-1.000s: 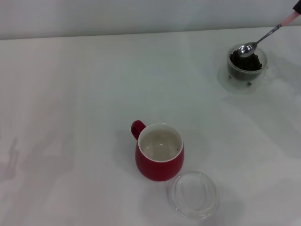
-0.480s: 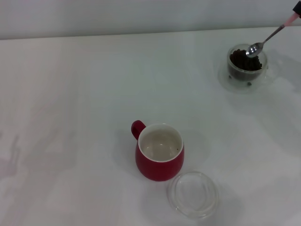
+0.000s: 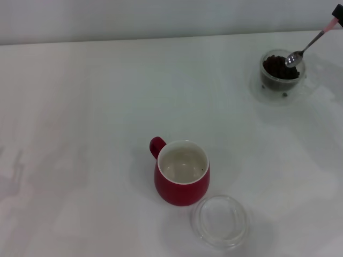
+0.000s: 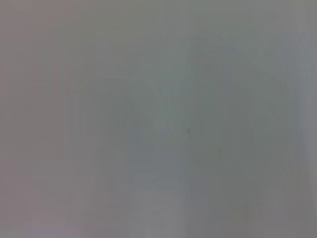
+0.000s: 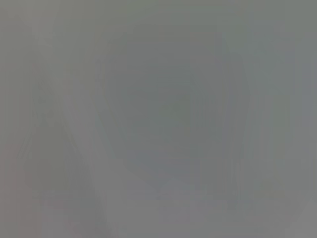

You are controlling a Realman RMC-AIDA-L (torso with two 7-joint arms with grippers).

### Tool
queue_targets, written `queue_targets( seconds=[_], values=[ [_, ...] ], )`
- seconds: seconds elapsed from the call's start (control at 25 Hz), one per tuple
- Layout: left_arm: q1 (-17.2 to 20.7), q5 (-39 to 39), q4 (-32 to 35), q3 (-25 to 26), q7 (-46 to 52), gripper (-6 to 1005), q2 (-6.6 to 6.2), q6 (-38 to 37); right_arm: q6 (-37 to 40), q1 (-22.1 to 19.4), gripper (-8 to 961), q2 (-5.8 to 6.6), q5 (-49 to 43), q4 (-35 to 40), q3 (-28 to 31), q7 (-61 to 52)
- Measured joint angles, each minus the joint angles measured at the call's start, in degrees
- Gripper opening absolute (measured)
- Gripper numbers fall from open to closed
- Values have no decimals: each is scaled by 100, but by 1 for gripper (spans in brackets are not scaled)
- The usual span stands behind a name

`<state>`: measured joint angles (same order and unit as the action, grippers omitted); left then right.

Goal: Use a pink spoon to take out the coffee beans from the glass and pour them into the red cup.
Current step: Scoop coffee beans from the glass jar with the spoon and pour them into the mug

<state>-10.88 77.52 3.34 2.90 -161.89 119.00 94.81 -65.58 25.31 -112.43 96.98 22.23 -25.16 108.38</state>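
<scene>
The glass (image 3: pixel 269 79) stands at the far right of the table, filled with dark coffee beans (image 3: pixel 275 66). The pink spoon (image 3: pixel 305 48) slants down from the upper right, its metal bowl at the glass's right rim above the beans. Its pink handle end meets a dark corner of my right gripper (image 3: pixel 338 12) at the frame's edge, which holds it aloft. The red cup (image 3: pixel 182 179) stands near the middle front, handle toward the far left, its white inside showing no beans. Both wrist views show only flat grey. My left gripper is out of view.
A shallow clear round dish (image 3: pixel 220 220) lies just in front and to the right of the red cup. The white table (image 3: pixel 80 107) ends at a pale wall along the back.
The spoon has moved to the right and slightly down; its bowl moved from over the left part of the beans to the glass's right rim. Cup and dish have not moved.
</scene>
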Motion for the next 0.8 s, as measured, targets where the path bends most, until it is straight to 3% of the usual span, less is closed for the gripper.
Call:
queue_targets(
  seconds=[0.36, 0.8],
  values=[
    [-115, 0, 9, 0, 0, 396, 0, -91, 251, -3, 151, -64, -13, -60, -7, -105],
    [-173, -1, 80, 0, 0, 396, 0, -163, 994, -45, 151, -199, 52, -66, 59, -1180]
  ],
)
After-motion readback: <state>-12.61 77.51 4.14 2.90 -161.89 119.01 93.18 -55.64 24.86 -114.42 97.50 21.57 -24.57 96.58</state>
